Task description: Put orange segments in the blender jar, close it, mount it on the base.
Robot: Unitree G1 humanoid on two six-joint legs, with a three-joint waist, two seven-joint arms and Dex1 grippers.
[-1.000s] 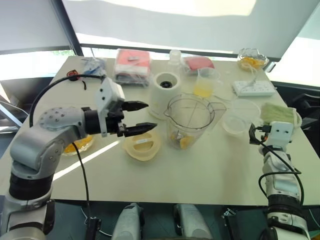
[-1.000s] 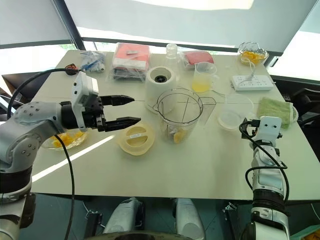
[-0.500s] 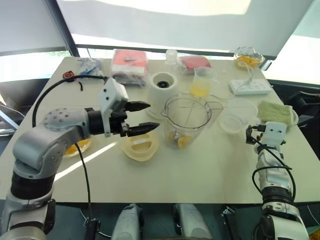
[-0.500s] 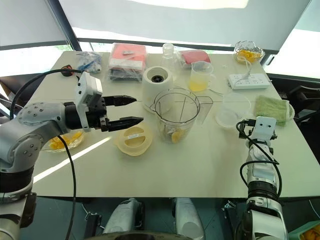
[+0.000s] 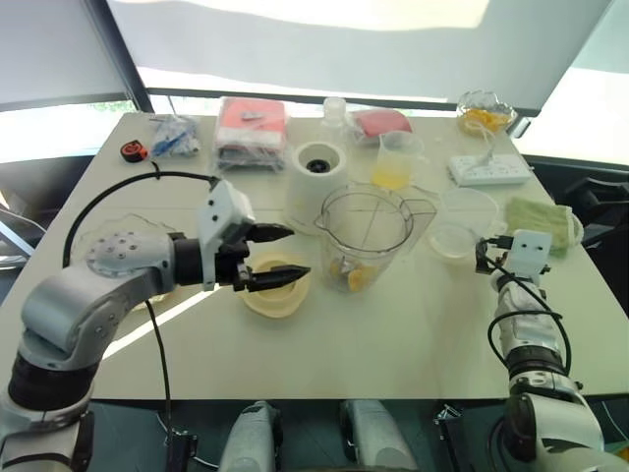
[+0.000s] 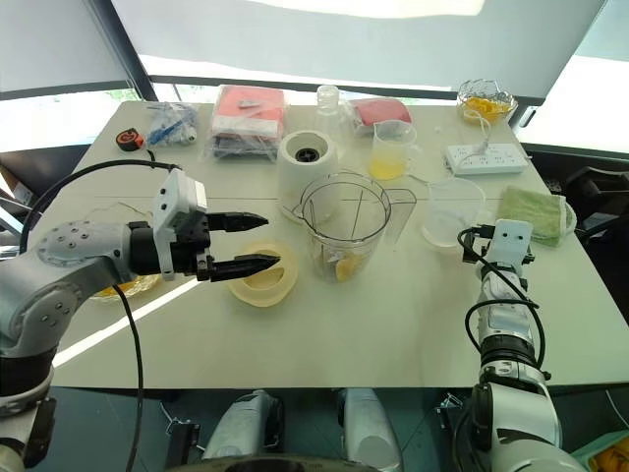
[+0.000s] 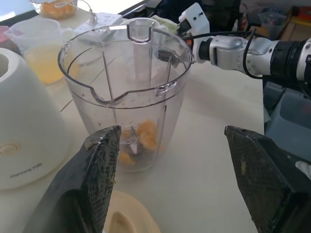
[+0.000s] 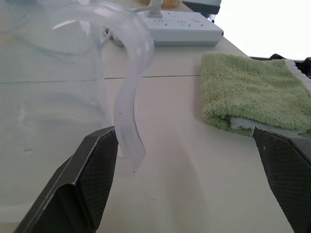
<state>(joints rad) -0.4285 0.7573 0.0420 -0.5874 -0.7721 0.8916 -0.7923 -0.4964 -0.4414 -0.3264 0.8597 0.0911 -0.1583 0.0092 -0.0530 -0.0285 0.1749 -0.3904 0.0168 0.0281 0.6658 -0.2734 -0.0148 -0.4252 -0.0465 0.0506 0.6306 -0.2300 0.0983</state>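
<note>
The clear blender jar (image 5: 366, 234) stands open near the table's middle, with a few orange segments (image 7: 144, 134) lying on its blades. The white base (image 5: 319, 173) stands just behind and to the left of it. A pale yellow round lid (image 5: 276, 287) lies flat to the jar's left. My left gripper (image 5: 298, 251) hovers over that lid, open and empty, pointing at the jar. At the table's right, my right gripper (image 8: 184, 141) is wide open and empty beside a clear empty container (image 8: 58, 97).
A measuring cup of yellow juice (image 5: 398, 163) stands behind the jar. A power strip (image 5: 486, 170) and a green cloth (image 5: 541, 218) lie at the right. A glass bowl of orange pieces (image 5: 484, 110) sits far right; red packets (image 5: 252, 128) lie at the back.
My left gripper has sunk a little and drawn back over the lid. My right hand has edged forward beside the clear container. Both stay open.
</note>
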